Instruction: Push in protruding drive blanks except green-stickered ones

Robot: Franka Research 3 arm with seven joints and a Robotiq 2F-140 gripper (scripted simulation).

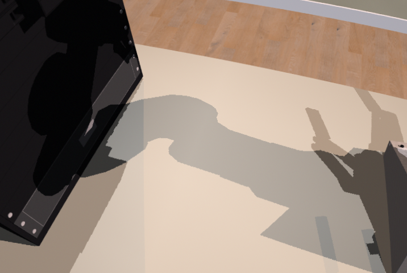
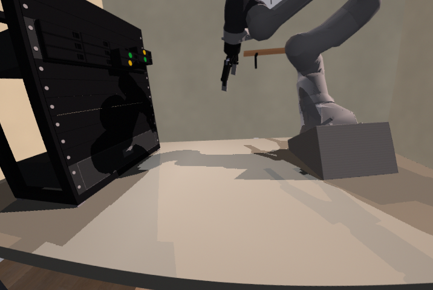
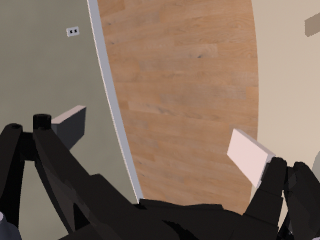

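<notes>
The black rack (image 2: 80, 102) stands at the left of the table, and its lower front also shows in the top view (image 1: 49, 122). Near its upper right corner, drive blanks (image 2: 133, 58) stick out of the front. They carry a green sticker (image 2: 130, 54) above a yellow one (image 2: 130, 63), and a yellow sticker (image 2: 144, 52) above a green one (image 2: 145, 58). My gripper (image 2: 228, 79) hangs high in the air, well to the right of the rack and apart from it. In the wrist view the gripper (image 3: 160, 139) is open and empty, with wooden floor and wall beyond it.
The arm's grey pedestal (image 2: 347, 148) stands at the right of the table and shows in the top view too (image 1: 400, 206). The arm's shadow falls across the table and the rack front. A wooden bar (image 2: 263, 52) hangs on the back wall.
</notes>
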